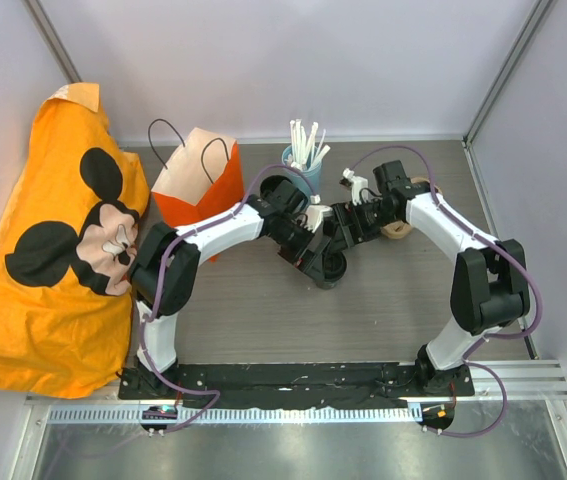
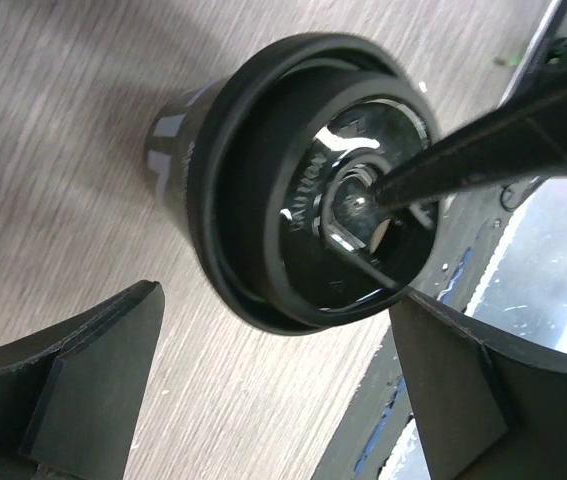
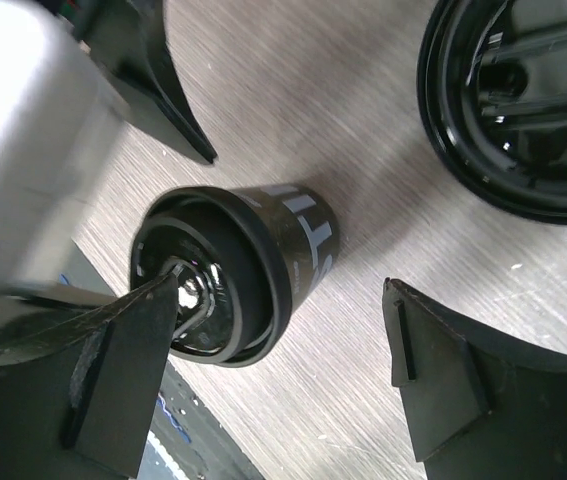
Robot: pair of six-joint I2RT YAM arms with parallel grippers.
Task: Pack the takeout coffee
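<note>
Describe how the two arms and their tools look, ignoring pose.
The left arm and right arm have white shells with black joints. A mauve cable loops along each. The left tool and right tool each carry two flat, black, wedge-shaped fingers.

Black cup (image 3: 298,235) with white lettering, orange bag (image 1: 198,185).

1. An orange cloth (image 1: 53,250) printed with a Mickey Mouse face lies heaped along the left of the frame.
2. A grey wood-grain table (image 1: 263,320) fills the middle.
3. A metal rail (image 1: 293,412) crosses the bottom.
</note>
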